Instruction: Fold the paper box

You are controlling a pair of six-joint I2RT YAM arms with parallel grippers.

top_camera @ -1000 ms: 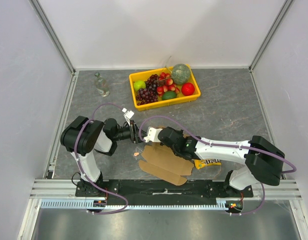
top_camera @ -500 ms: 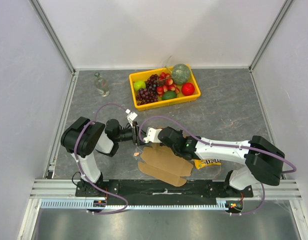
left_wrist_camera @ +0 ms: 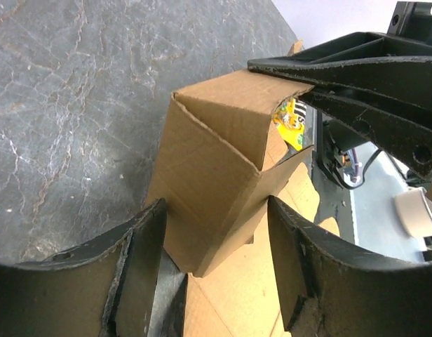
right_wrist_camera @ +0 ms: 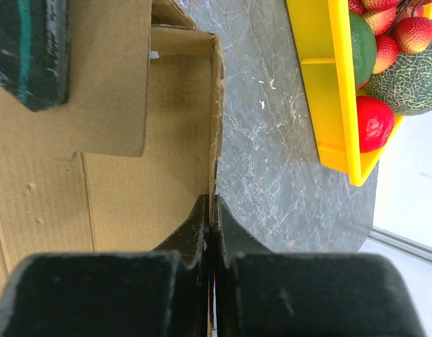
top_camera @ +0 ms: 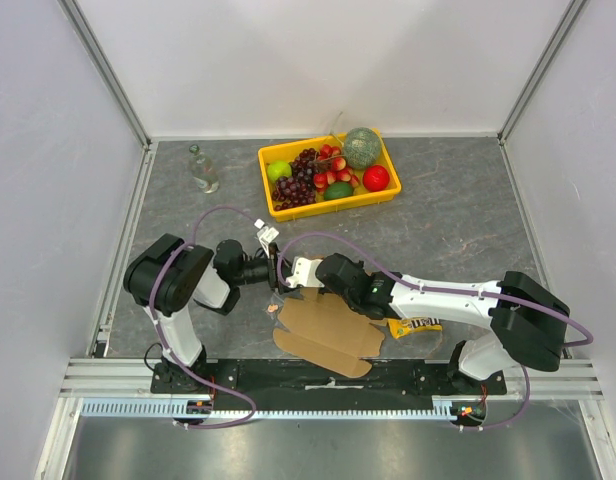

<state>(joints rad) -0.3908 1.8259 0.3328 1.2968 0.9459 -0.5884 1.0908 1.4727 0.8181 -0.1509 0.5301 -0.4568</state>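
My right gripper [right_wrist_camera: 211,214] is pinched on a raised wall of the plain brown cardboard box [right_wrist_camera: 167,140]; its folded corner sits right between the spread fingers of my left gripper [left_wrist_camera: 216,217]

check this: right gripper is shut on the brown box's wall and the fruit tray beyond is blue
Wrong colour: the fruit tray is yellow, not blue, per the right wrist view. The right gripper is shut on a wall of the paper box.
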